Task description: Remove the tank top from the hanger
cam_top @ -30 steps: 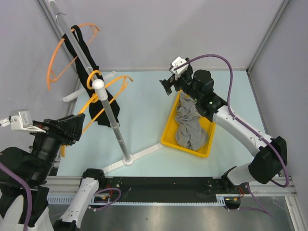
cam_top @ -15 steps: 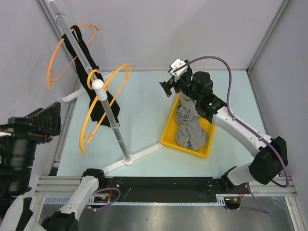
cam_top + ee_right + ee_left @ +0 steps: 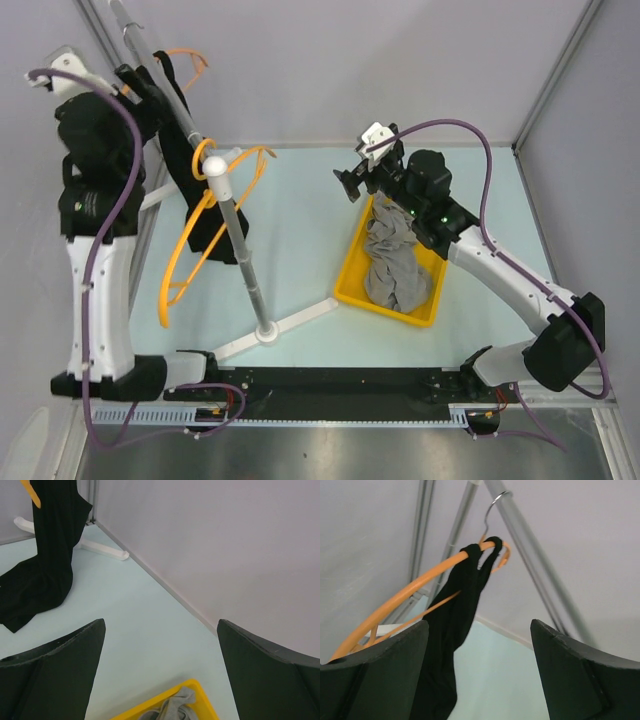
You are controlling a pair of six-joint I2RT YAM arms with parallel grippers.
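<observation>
Now the left gripper (image 3: 480, 630) gapes wide and empty, facing the black tank top (image 3: 465, 595), which hangs on the orange hanger (image 3: 410, 592) hooked over the rail (image 3: 530, 545). The right gripper (image 3: 161, 630), equally wide and empty, hovers near the yellow bin (image 3: 352, 270).

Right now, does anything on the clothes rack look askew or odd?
Yes. The black tank top is bunched by the hook of its orange hanger, not spread across it, and a second orange hanger hangs skewed.

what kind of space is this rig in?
Probably a lab robot cell, not a home: plain grey panel walls on metal framing, a garment rack hung with a black tank top, a yellow bin.
</observation>
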